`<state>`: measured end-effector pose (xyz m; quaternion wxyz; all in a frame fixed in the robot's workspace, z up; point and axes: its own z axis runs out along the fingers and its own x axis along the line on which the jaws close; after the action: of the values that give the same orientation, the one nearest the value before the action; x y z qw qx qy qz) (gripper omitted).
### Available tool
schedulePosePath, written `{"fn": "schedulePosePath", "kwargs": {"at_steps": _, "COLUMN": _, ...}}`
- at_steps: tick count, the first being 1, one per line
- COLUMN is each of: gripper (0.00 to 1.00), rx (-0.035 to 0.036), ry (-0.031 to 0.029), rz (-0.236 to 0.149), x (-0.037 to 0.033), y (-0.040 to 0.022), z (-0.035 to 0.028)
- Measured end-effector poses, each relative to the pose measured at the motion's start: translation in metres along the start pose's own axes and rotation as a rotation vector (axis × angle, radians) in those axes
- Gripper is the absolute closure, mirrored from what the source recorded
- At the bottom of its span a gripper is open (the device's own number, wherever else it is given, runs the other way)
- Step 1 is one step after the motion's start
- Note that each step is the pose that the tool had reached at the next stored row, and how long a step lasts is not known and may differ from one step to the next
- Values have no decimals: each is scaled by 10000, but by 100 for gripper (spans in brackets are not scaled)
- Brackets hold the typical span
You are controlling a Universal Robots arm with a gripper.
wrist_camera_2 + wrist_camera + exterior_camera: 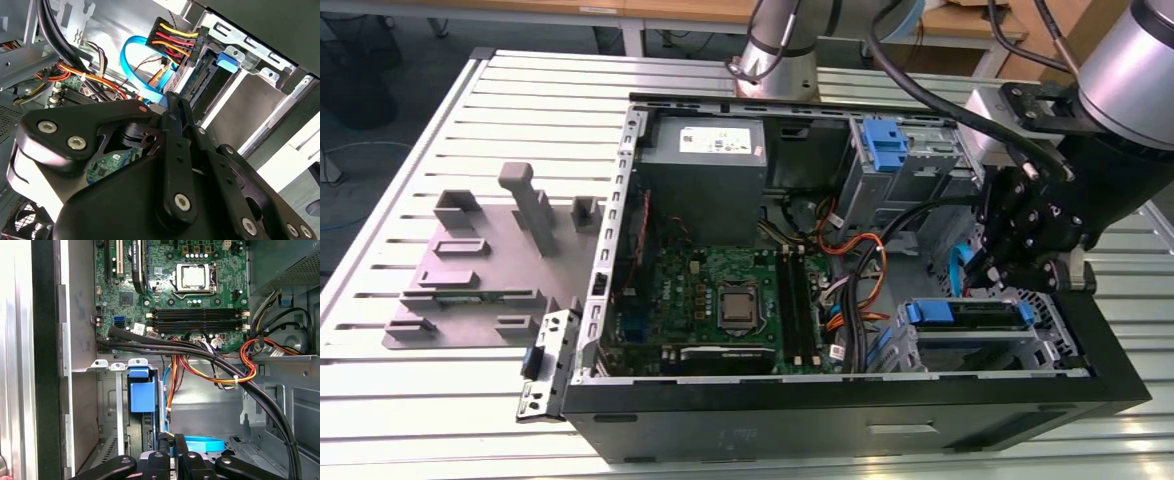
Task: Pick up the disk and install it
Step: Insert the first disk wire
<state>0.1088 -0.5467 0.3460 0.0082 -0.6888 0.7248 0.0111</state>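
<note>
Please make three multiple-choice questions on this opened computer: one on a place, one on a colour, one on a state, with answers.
1. Where is the flat rectangular disk with blue plastic side rails?
A. on the slatted metal table
B. in a silver metal bay inside the black computer case
C. on the grey moulded fixture

2. What colour is the flat cable beside the black gripper?
A. light blue
B. green
C. white

3. How is the square processor socket on the green circuit board?
A. under a fan cooler
B. bare, its silver top showing
C. buried under cables

Answers: 1 B, its blue rails sit in the bay; 2 A, blue in the first wrist view; 3 B, no cooler covers it.
</note>
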Motion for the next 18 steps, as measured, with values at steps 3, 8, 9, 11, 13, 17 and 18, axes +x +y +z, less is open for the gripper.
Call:
{"fn": "schedulePosePath", "kwargs": {"at_steps": 3, "gripper": 84, "rx": 0, "ry": 0, "rz": 0, "x": 8, "y": -1, "z": 0}}
{"fn": "schedulePosePath", "kwargs": {"at_steps": 8, "gripper": 84, "rx": 0, "ry": 0, "rz": -2, "x": 18, "y": -9, "z": 0}}
{"fn": "schedulePosePath", "kwargs": {"at_steps": 9, "gripper": 84, "rx": 0, "ry": 0, "rz": -1, "x": 22, "y": -12, "z": 0}}
{"fn": "schedulePosePath", "kwargs": {"at_steps": 11, "gripper": 84, "rx": 0, "ry": 0, "rz": -1, "x": 33, "y": -20, "z": -1}}
{"fn": "schedulePosePath", "kwargs": {"at_steps": 13, "gripper": 84, "rx": 0, "ry": 1, "rz": 1, "x": 51, "y": -24, "z": -2}}
{"fn": "schedulePosePath", "kwargs": {"at_steps": 17, "gripper": 84, "rx": 0, "ry": 1, "rz": 0, "x": 87, "y": -31, "z": -3}}
{"fn": "schedulePosePath", "kwargs": {"at_steps": 18, "gripper": 84, "rx": 0, "ry": 1, "rz": 1, "x": 94, "y": -31, "z": -3}}
